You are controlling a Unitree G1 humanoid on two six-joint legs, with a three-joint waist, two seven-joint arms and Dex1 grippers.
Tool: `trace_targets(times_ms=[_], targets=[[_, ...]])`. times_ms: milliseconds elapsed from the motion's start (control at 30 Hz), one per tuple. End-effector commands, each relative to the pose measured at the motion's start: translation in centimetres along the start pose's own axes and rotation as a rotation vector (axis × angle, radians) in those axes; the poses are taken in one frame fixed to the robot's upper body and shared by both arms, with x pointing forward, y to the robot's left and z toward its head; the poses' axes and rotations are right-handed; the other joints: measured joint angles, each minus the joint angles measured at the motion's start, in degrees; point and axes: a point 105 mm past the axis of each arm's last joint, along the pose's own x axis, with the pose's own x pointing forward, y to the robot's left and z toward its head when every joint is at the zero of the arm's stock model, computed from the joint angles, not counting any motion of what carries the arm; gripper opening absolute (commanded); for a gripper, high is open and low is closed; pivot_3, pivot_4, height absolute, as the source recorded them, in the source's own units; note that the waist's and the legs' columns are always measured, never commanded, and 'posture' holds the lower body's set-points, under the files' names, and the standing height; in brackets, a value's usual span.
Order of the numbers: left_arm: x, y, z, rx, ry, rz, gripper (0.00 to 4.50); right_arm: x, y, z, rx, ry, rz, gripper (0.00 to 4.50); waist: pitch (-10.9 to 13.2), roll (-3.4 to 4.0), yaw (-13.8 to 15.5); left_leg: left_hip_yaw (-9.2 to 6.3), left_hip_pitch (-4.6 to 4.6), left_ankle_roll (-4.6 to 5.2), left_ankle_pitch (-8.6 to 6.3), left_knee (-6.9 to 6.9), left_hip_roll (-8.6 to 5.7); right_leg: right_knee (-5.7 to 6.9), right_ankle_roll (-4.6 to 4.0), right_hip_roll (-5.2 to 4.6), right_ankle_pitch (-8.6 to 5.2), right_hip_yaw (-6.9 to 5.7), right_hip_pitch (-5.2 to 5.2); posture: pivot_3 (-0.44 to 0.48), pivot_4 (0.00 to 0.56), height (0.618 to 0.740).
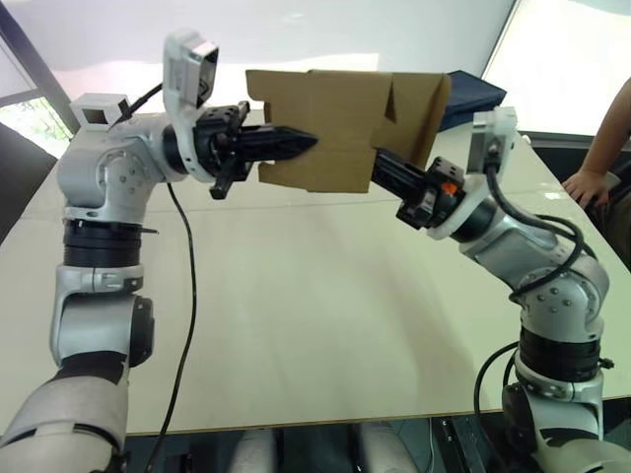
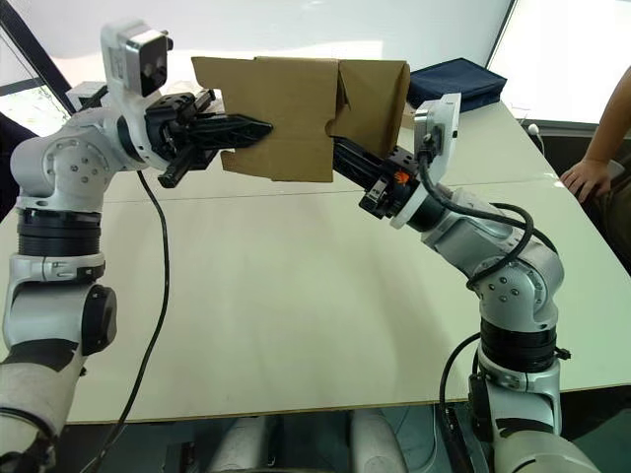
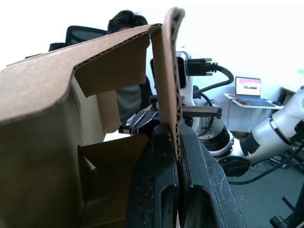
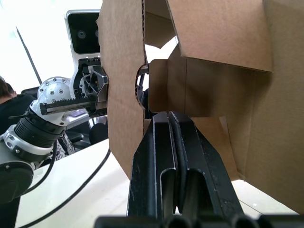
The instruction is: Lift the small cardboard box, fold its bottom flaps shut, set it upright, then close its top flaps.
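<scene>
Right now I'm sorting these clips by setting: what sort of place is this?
Probably an office or lab: a long pale table, a laptop on a side desk, an office chair behind the raised small cardboard box.

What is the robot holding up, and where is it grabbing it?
The small cardboard box: left gripper pinches one wall's edge; right gripper is shut beside its other end.

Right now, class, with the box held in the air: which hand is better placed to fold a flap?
Probably the right hand: shut, free, pointing into the small cardboard box. The left hand is clamped on its wall.
</scene>
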Motion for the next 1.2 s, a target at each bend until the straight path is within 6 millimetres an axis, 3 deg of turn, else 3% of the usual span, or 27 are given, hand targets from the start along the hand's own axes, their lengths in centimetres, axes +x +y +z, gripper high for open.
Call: trace_targets(times_ms=[33, 367, 500, 600, 700, 833, 1200], targets=[[0.0, -0.5, 1.6, 0.080, -0.006, -0.008, 0.00, -0.6, 0.7, 1.6, -0.037, -0.030, 0.024, 0.02, 0.0, 0.00, 0.0, 0.00, 0.00, 0.00, 0.00, 0.00, 0.00, 0.00, 0.00, 0.00, 0.00, 0.00, 0.00, 0.000, 0.150, 0.740], [-0.5, -0.6, 2.4, 0.114, -0.011, -0.010, 0.00, -5.6, 0.3, 4.8, 0.098, -0.026, 0.039, 0.02, 0.0, 0.00, 0.1, 0.00, 0.00, 0.17, -0.09, 0.00, 0.00, -0.02, 0.00, -0.02, 0.00, -0.01, 0.02, 0.000, 0.150, 0.740], [-0.4, -0.9, 2.5, 0.108, -0.028, -0.029, 0.00, -7.9, -2.7, 6.2, 0.115, -0.091, -0.073, 0.02, 0.0, 0.00, 0.1, 0.02, 0.00, 0.19, -0.11, 0.00, 0.00, -0.01, 0.00, -0.01, 0.00, 0.00, 0.02, 0.000, 0.150, 0.740], [-0.2, -1.1, 2.5, 0.105, -0.032, -0.043, 0.00, -8.8, -4.8, 6.6, 0.103, -0.123, -0.138, 0.72, 0.0, 0.00, 0.1, 0.03, 0.00, 0.19, -0.11, 0.01, -0.01, -0.02, 0.00, -0.02, 0.00, 0.00, 0.03, 0.000, 0.150, 0.740], [0.0, -1.2, 2.5, 0.103, -0.039, -0.054, 0.00, -9.4, -6.6, 6.7, 0.125, -0.155, -0.154, 1.96, 0.0, 0.00, 0.0, 0.04, 0.00, 0.17, -0.09, 0.01, 0.00, -0.01, 0.00, -0.01, 0.00, 0.00, 0.02, 0.000, 0.150, 0.740], [0.2, -1.6, 2.9, 0.105, -0.054, -0.070, 0.00, -8.9, -7.5, 6.3, 0.198, -0.171, -0.103, 3.42, 0.0, 0.00, 0.0, 0.04, 0.00, 0.11, -0.06, 0.01, 0.00, -0.01, 0.00, 0.00, 0.00, 0.00, 0.02, 0.000, 0.150, 0.740], [0.5, -2.1, 3.5, 0.096, -0.082, -0.078, 0.00, -5.0, -5.4, 5.4, 0.316, -0.237, 0.104, 3.42, 0.0, 0.00, 0.1, 0.03, 0.00, -0.07, 0.04, 0.02, 0.01, -0.01, 0.00, -0.02, 0.00, 0.00, 0.01, 0.000, 0.150, 0.740]])
